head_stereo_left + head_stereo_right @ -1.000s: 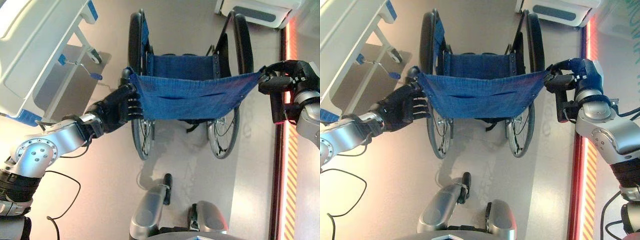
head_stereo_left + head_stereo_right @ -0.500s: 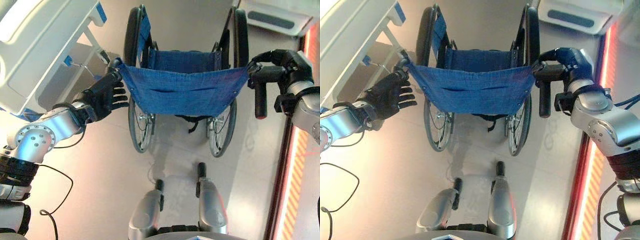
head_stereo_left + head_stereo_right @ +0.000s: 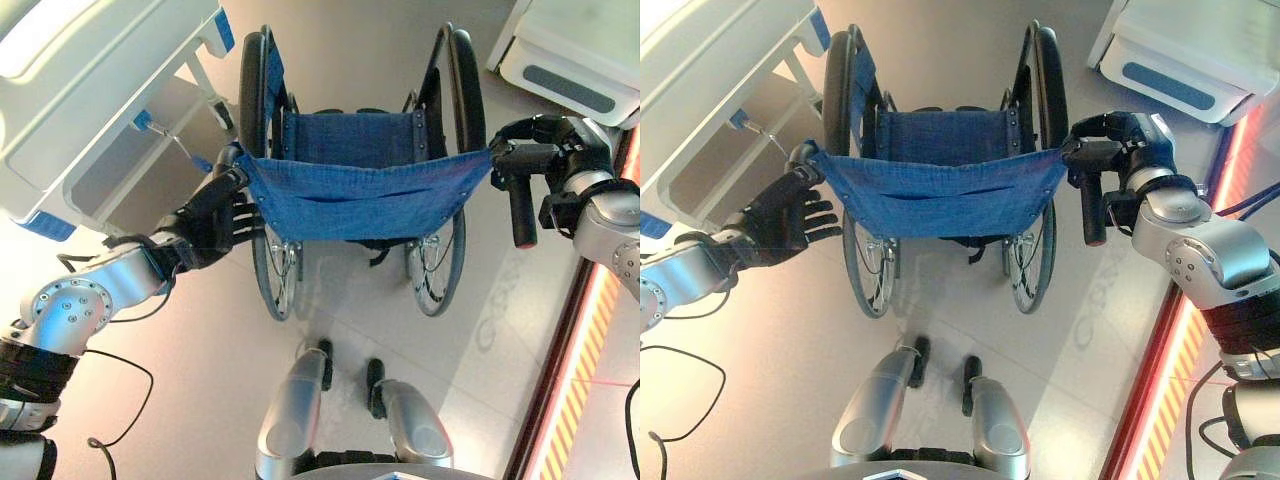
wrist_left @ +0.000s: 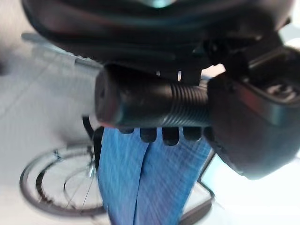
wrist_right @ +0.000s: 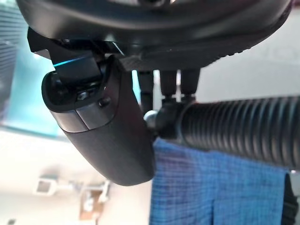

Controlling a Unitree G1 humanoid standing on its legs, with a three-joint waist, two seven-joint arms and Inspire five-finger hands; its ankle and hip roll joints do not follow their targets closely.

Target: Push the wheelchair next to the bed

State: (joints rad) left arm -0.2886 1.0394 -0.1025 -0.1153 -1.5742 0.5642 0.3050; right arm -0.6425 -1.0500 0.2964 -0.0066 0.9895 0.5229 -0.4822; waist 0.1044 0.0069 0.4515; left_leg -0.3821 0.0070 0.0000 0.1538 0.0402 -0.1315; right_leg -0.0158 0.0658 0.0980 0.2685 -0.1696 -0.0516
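Between both hands [image 3: 780, 222], wheelchair [image 3: 355, 185].

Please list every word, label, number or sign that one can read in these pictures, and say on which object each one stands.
There is no readable text.
Wheelchair: its blue cloth back and seat carry no print.
Bed at the robot's left: blue corner pieces, no letters.
White unit at the far right: a blue-grey panel, no visible print.
Floor strip at the right: orange diagonal stripes, a warning pattern, no words.
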